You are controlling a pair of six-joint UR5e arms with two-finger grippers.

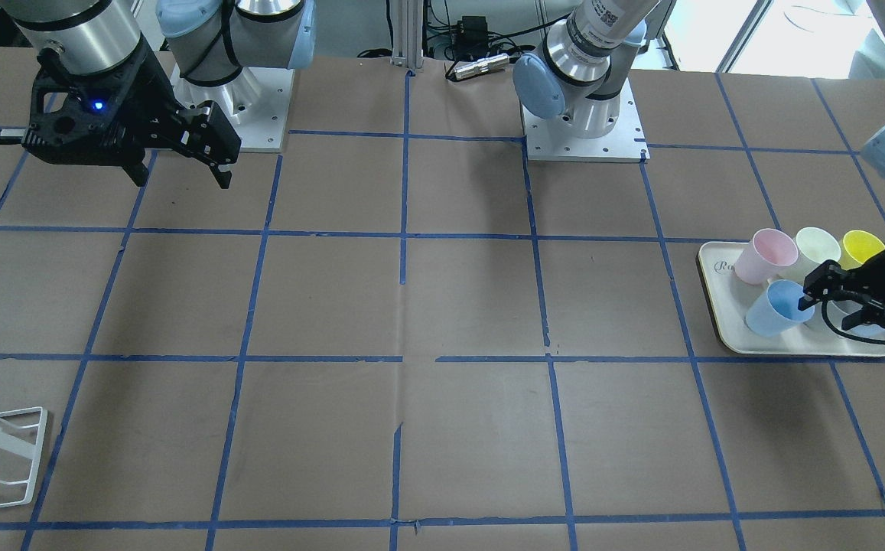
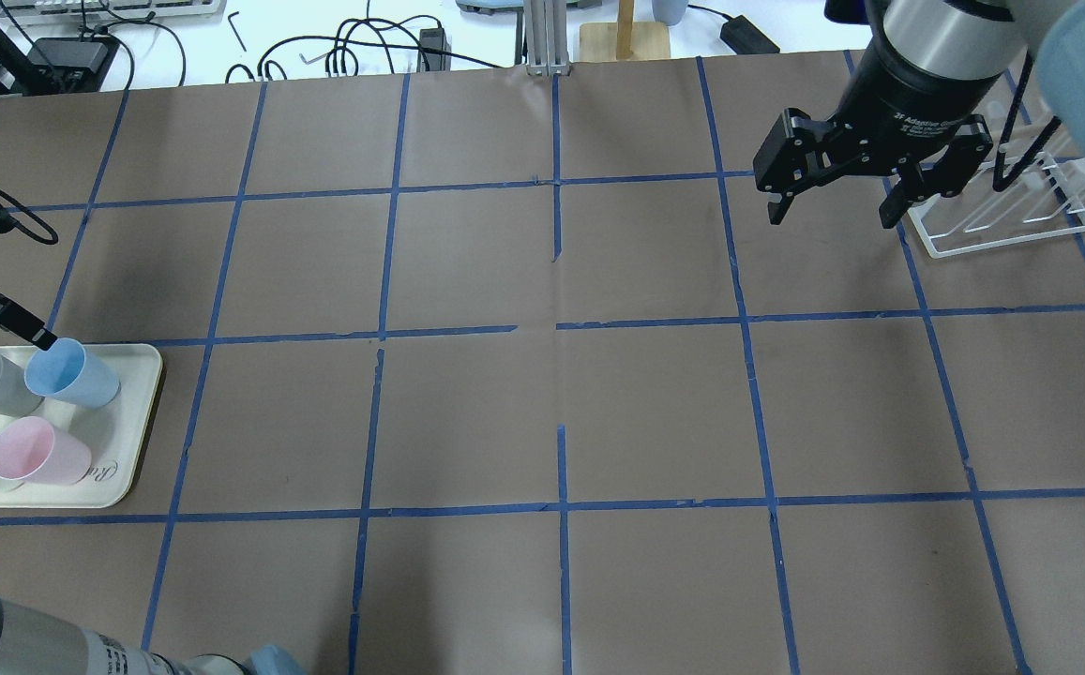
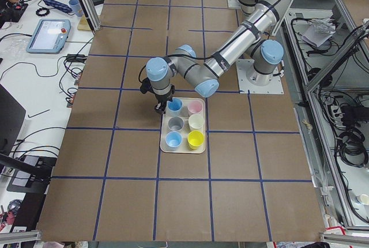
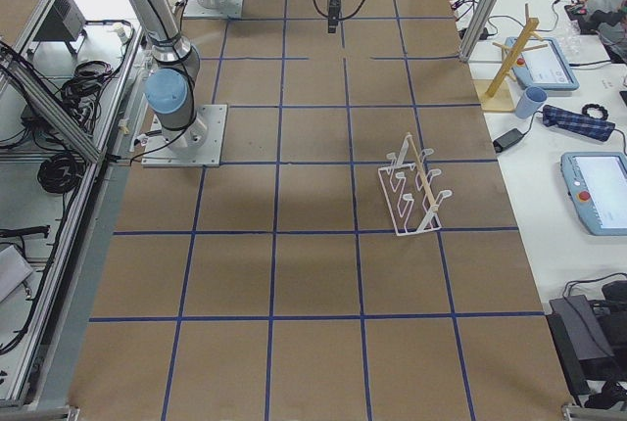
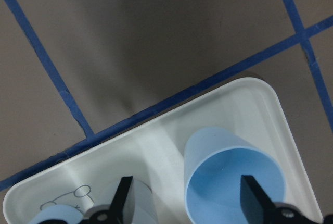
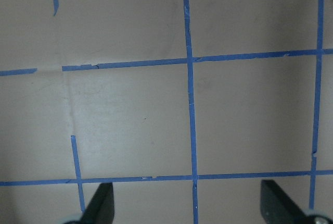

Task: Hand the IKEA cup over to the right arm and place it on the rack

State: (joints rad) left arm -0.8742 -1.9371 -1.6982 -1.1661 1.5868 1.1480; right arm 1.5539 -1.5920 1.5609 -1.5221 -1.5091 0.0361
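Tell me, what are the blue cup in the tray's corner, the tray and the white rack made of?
The blue cup looks like thin plastic: smooth, matte and evenly pale, with a thin rim. The tray seems to be plastic or melamine, cream and slightly shiny with a rounded rim, though I can't be sure. The rack looks like white-coated metal wire, thin and bent, with what seems to be a wooden rod.

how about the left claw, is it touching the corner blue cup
Cannot tell. Left wrist view: open left claw straddles rim of blue cup; contact unclear.
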